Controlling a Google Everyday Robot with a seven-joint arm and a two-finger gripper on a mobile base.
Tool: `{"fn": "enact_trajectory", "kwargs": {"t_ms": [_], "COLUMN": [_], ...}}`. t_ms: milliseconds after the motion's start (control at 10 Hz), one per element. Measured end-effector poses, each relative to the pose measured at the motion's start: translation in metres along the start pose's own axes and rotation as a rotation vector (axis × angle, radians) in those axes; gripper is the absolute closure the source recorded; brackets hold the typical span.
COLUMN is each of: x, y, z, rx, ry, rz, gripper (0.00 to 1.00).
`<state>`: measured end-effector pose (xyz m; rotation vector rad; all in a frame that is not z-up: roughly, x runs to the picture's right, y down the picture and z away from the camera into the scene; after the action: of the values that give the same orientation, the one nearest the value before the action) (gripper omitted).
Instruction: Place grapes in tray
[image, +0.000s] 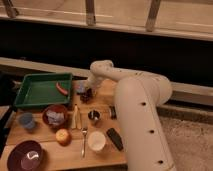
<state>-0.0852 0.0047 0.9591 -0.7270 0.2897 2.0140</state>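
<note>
- The tool (86, 93) was low over the desk (60, 155), just beside the right wall of the green tray (35, 102), and it was closed on the grapes (88, 96).
- The grapes were a small dark bunch on the desk, outside the tray and touching the tool. How firm the hold was could not be seen.
- In my judgement the grasp was just made, and the lift and the carry to the left were not yet done.
- First risk: the bunch is bumpy and soft. If the tool held only one or two berries, the rest could tear away or slip out during the lift.
- Second risk: a slim red pepper (61, 88) lay at the right side of the tray, near the tool. A low carry could push it or drag it along.
- Third risk: the tray wall stood between the grapes and the tray floor. If the lift was too small, the bunch could hit the wall and drop on the desk.
- Fourth risk: a small metal cup (93, 116) stood near the grapes on the near side. A wide swing of the white arm (107, 70) could knock it over.
</note>
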Motion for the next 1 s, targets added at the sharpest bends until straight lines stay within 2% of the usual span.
{"fn": "enact_trajectory", "kwargs": {"t_ms": [200,400,600,700,800,1000], "x": [-0.003,-0.004,-0.009,-0.010,-0.008,0.001], "y": [0.007,0.022,0.038,0.053,0.065,0.109], "z": [-0.021,-0.045,-0.070,-0.083,-0.089,-0.092], "rx": [-0.029,-0.075,-0.143,-0.196,-0.228,-0.308], "ry": [-0.031,-0.062,-0.095,-0.108,-0.111,-0.101], "rz": [-0.016,-0.044,-0.074,-0.098,-0.117,-0.193], "gripper": [1.00,1.00,1.00,1.00,1.00,1.00]}}
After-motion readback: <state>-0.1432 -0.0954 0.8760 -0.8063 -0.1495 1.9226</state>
